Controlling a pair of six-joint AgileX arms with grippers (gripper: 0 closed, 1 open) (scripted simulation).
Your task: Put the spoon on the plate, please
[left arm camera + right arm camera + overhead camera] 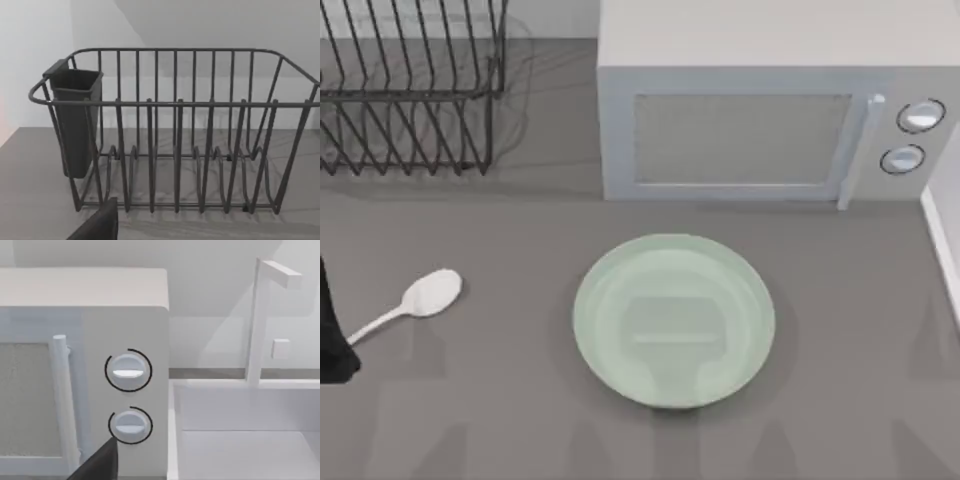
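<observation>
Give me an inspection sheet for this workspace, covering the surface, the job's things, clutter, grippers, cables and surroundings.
Surface: grey table, flat and matte.
Job's things: spoon lies on the table near the left edge, bowl pointing toward the plate; the plate sits at centre, nothing on it. The two are apart.
Clutter: wire dish rack at the back left, with a dark cutlery holder hung on one end; no dishes in it.
Grippers: left arm at the left edge, next to the spoon's handle; fingers not judged.
Cables: nothing seen.
Surroundings: microwave behind the plate, door shut, two dials; white sink with a faucet beside it.
</observation>
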